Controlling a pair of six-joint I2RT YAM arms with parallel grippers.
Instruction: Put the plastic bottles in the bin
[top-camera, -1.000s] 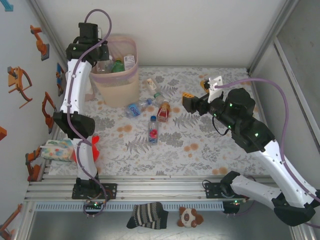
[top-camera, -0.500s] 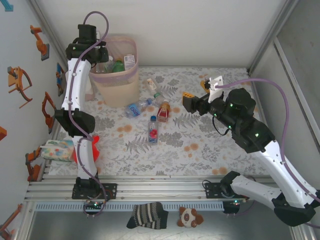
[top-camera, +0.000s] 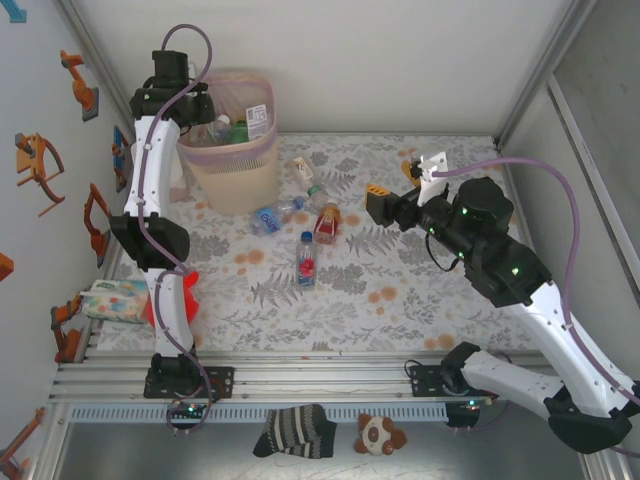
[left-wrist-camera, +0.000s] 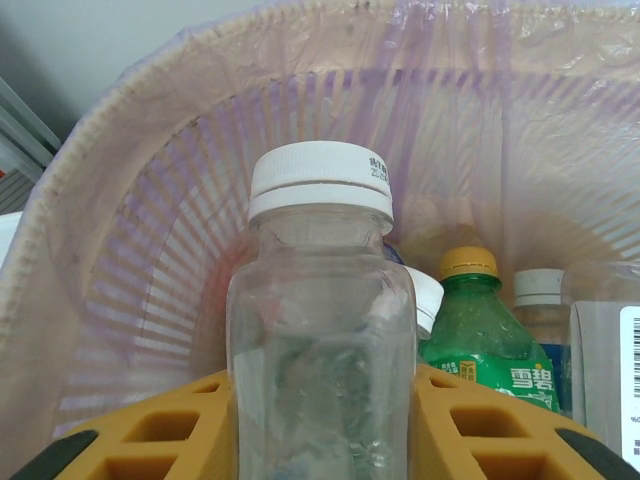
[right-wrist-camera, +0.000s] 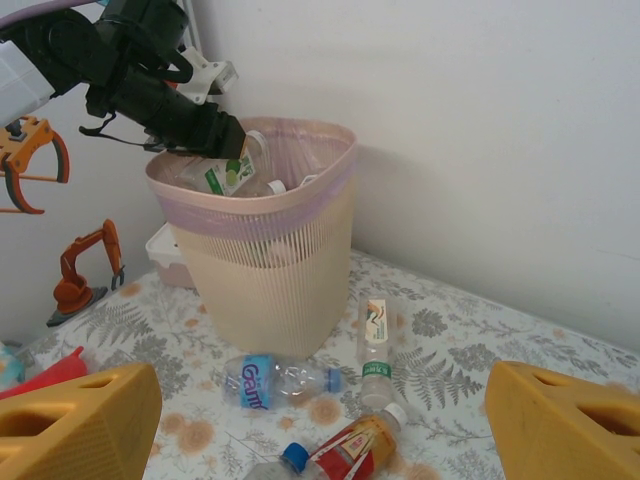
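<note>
Since the earlier frame the left arm's wrist has come down a little, while the right arm sits as it was. We see the table with its leaf-print cloth, and the bin standing at its far left corner, its pink liner folded over the rim. The left gripper hangs over the bin's mouth, its yellow pads clamped on either side of a clear bottle with a white cap, held just above the bottles inside. Among these we make out a green bottle with a yellow cap. The right gripper hovers above the table well right of the bin, jaws wide apart with nothing between them. On the cloth in front of the bin lie a blue-label bottle and a red-label bottle, with a blue-cap bottle nearer the arms.
</note>
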